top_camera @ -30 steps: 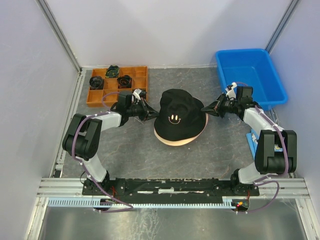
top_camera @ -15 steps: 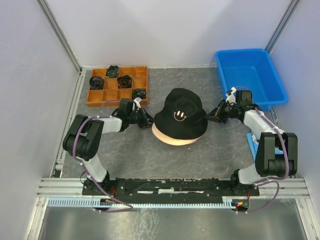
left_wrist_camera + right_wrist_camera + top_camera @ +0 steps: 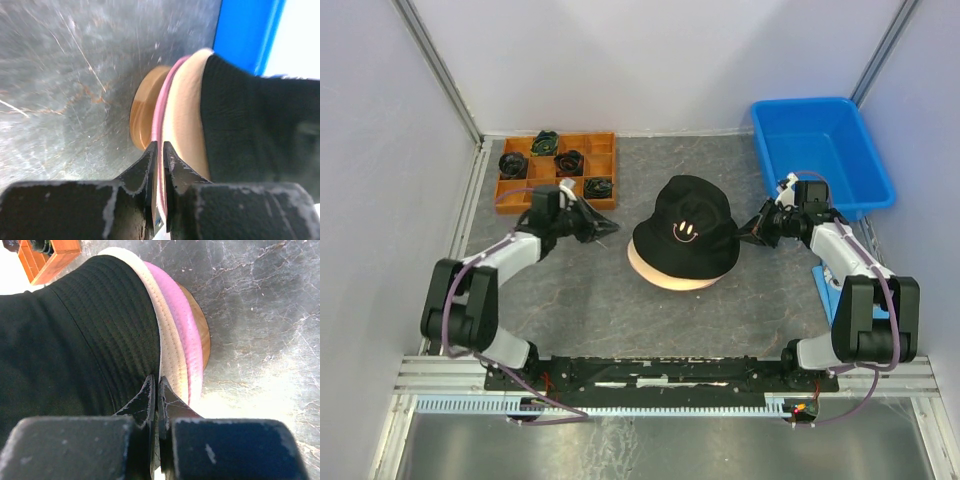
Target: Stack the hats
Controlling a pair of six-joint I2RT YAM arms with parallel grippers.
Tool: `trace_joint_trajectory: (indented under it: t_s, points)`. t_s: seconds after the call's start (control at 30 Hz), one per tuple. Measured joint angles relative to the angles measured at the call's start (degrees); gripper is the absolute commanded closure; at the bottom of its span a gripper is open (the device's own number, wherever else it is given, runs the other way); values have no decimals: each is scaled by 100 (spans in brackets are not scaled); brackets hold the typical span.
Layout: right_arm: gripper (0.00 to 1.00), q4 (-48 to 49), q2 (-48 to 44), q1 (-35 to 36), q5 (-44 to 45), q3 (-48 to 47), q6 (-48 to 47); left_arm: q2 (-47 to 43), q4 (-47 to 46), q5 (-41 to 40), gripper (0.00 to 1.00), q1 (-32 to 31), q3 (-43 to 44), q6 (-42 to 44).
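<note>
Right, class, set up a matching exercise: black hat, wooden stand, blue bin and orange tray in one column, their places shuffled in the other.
Things:
1. black hat
2. stand
3. bin
4. tray

Places:
A. far left, holding dark bundles
B. far right corner
C. on top of the pile
D. under the pile

Pairs: 1-C, 2-D, 3-B, 4-A

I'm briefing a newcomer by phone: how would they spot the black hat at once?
On the table, between orange tray and blue bin, a wooden stand carries the hats. The black hat tops them. It alone is black with a yellow smiley; the beige hat and pink hat beneath show only brims.
</note>
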State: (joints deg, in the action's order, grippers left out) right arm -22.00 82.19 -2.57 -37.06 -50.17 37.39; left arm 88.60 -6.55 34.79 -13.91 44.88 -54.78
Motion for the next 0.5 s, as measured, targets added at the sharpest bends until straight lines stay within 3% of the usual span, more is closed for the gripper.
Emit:
trace_joint_trajectory:
  t_s: [0.13, 0.3, 0.37, 0.5]
  points:
    - [100, -20, -149, -13, 26, -74, 0, -658, 144, -142, 83, 549, 0, -11]
    - [100, -31, -216, -22, 28, -190, 0, -1137, -109, -107, 59, 525, -216, -457]
    - [100, -35, -221, -22, 26, -190, 2, -1314, -205, -57, 44, 417, -420, -706]
    - [100, -35, -223, -22, 26, -190, 15, -1757, -463, -55, 39, 22, -975, -1259]
